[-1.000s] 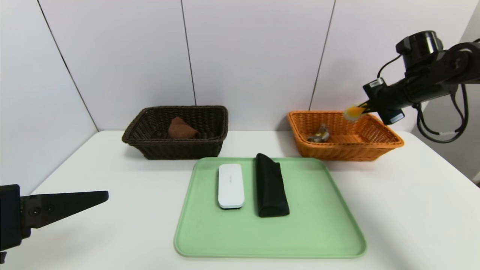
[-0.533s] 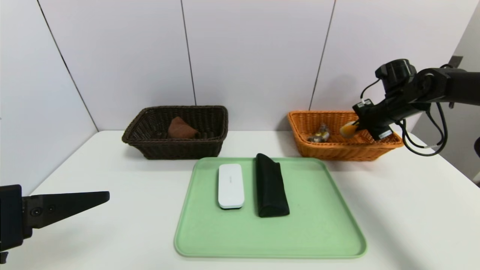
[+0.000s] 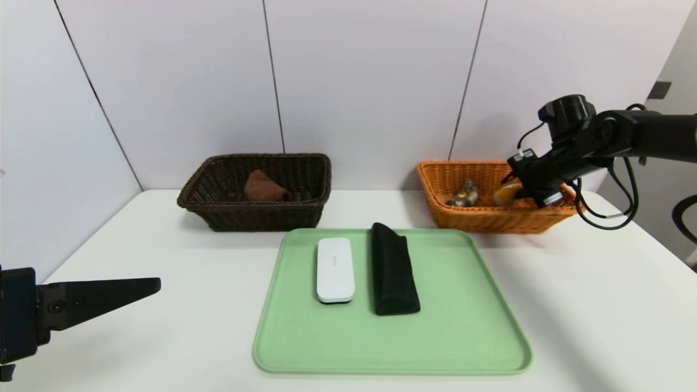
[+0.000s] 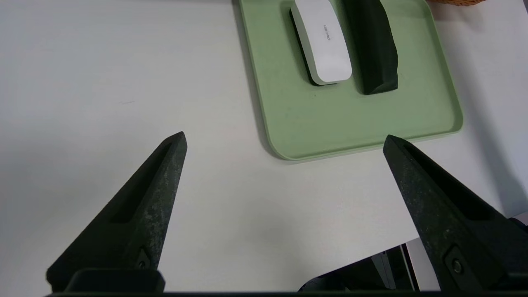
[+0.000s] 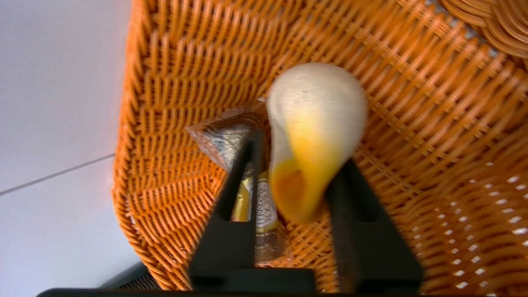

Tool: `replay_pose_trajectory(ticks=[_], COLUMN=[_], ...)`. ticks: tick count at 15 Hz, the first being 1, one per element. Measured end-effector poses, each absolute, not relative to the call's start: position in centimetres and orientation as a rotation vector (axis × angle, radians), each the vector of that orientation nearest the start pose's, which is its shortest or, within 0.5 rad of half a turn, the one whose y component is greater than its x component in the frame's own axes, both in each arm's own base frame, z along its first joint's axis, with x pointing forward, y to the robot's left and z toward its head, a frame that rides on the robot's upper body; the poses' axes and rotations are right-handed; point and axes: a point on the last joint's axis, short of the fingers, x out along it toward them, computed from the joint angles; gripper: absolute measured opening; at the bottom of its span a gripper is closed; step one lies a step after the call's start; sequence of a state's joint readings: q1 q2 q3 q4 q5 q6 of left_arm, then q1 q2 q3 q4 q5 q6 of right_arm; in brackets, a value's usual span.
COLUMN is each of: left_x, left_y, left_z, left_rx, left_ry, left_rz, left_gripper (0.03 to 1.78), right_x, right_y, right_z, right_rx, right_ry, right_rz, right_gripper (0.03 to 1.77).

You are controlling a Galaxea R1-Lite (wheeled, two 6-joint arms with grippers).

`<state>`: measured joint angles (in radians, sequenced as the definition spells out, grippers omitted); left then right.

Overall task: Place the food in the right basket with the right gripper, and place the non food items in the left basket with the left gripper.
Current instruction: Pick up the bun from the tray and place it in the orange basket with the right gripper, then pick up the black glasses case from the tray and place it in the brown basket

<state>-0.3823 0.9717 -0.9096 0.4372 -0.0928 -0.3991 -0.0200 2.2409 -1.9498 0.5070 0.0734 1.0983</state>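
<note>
R gripper [image 3: 520, 190] is inside the orange basket [image 3: 490, 218], at its right end, arm reaching in from the right. In the right wrist view the fingers [image 5: 235, 185] stand partly apart w/ the cream bun [image 5: 315, 136] between them; the bun is blurred, its orange-yellow part toward the palm. One finger looks clear of the bun, so whether it is gripped or loose: cannot tell. In the head view the bun [image 3: 506, 193] sits low within the basket walls, just beside the fingertips.

Wrapped sweets strip [image 3: 463, 196] lies on the basket floor, left of the bun; in the right wrist view it [image 5: 251, 198] shows under and behind the fingers.

L gripper [image 3: 98, 299] is parked at the near-left table edge, well apart from the tray; fingers [image 4: 144, 206] spread wide, nothing between them.

Green tray [image 3: 463, 326] sits mid-table, in front of both baskets. On it:
- white slab [image 3: 335, 269], flat, lengthwise front-to-back;
- black cloth roll [image 3: 393, 269], just beside the slab on its right, not touching.

Dark brown basket [image 3: 245, 218] stands at rear left, near the wall. Brown towel [image 3: 264, 188] lies inside it.

White table [image 3: 599, 299] carries all items.
</note>
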Motion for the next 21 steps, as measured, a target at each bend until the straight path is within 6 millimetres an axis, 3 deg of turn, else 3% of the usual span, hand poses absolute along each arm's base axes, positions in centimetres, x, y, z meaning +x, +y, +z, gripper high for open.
replay_pose_trajectory(ticks=[5,9,12,16,21], left_x=[9.4,9.8,10.3,10.7,11.0], left_y=[-4.0,-4.2,-4.4,-4.6,-4.7], left_z=[26.3,26.7,27.1,27.1,28.1], left_rx=[-0.309,-0.309,-0.309,-0.309,-0.317], left_ry=[0.587,0.574,0.564,0.571,0.549], left_rz=[-0.358,-0.363,-0.371,-0.374,-0.388], left_gripper=[1.69,1.69,1.69,1.69,1.69], right_x=[44.3,42.9,41.6,40.8,39.8], right_y=[-0.4,0.6,1.6,2.2,3.6], right_z=[19.1,22.2,24.9,24.6,25.9], right_rx=[1.055,0.951,0.920,0.731,0.639], right_ry=[0.739,0.700,0.621,0.651,0.640], right_rz=[-0.371,-0.273,-0.224,-0.312,-0.249], right_gripper=[1.13,1.36,1.47,1.57,1.64])
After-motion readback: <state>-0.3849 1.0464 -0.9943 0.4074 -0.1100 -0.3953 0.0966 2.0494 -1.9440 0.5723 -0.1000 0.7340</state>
